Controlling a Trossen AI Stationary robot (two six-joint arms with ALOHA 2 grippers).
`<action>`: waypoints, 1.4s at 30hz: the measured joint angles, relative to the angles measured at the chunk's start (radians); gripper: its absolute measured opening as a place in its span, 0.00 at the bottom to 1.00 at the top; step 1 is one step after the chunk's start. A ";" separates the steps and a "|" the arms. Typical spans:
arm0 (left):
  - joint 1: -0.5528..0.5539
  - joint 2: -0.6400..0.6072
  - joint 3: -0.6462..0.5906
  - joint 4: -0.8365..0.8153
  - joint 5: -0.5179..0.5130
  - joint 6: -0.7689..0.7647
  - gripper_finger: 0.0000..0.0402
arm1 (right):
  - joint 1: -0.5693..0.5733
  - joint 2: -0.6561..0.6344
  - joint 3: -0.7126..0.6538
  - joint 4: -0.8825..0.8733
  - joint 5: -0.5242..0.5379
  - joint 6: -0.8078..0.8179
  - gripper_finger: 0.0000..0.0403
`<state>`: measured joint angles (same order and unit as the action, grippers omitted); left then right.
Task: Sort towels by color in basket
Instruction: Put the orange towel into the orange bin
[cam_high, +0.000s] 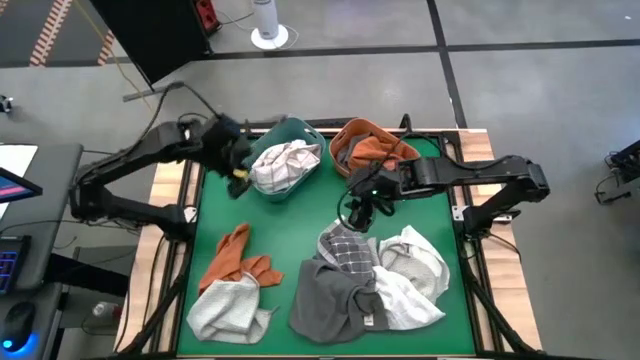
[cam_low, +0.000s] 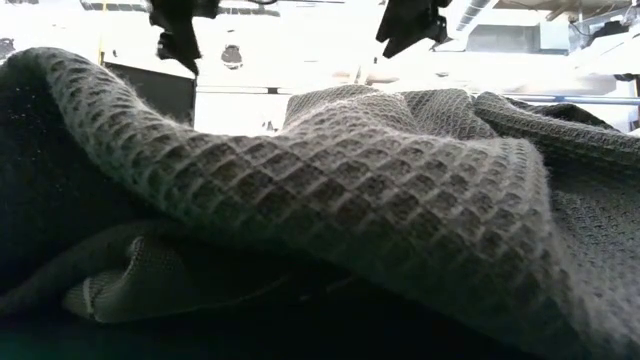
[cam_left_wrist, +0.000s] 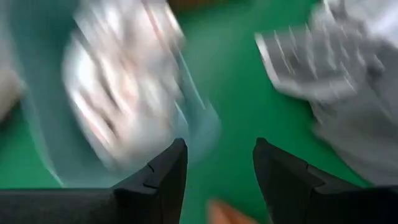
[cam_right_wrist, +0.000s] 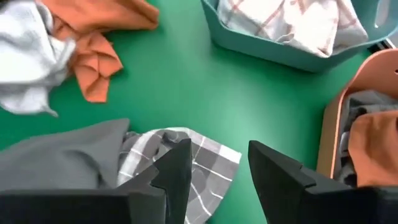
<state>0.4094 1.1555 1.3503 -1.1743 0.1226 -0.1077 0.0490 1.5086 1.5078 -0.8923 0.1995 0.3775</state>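
Two baskets stand at the far edge of my green table mat (cam_high: 300, 220): a teal basket (cam_high: 300, 135) with a white towel with thin reddish check lines (cam_high: 283, 165) bunched inside it, and just beside it an orange basket (cam_high: 345, 140) holding a rust-orange towel (cam_high: 378, 150) over something grey. My left gripper (cam_high: 240, 165) hangs at the teal basket's outer side, well above its rim; its fingers (cam_left_wrist: 163, 177) stand apart with only mat and the basket's edge showing between them, so it grips nothing. My right gripper (cam_high: 362, 212) hovers over the middle of the mat, high above the grey checked towel (cam_high: 348, 250); its fingers (cam_right_wrist: 176, 171) are parted too and hold nothing, the checked cloth lying on the mat beneath the gap.

The unsorted towels lie on the near half of the mat. On the left side a second rust-orange towel (cam_high: 235, 258) lies partly over a light grey towel (cam_high: 225, 310). On the right side sits a pile: the grey checked towel on top at the far end, a dark grey towel (cam_high: 325, 295) spread out below it toward the near edge, and a white towel (cam_high: 415, 275) heaped against both on the outer side. The dark grey towel's waffle weave (cam_low: 380, 200) fills the low view, with both grippers only dark shapes above it.
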 joint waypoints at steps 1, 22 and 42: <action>-0.034 -0.006 0.000 -0.056 0.016 -0.056 0.43 | -0.004 0.006 0.000 0.004 0.001 -0.009 0.46; -0.481 0.024 -0.485 0.049 -0.049 -0.772 0.43 | -0.092 -0.147 0.002 0.039 0.095 -0.117 0.46; -0.557 0.008 -0.678 0.351 0.011 -0.805 0.02 | -0.112 -0.289 0.002 0.067 0.095 -0.154 0.46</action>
<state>-0.1481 1.1637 0.6720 -0.8229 0.1334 -0.9131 -0.0626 1.2196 1.5097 -0.8256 0.2947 0.2234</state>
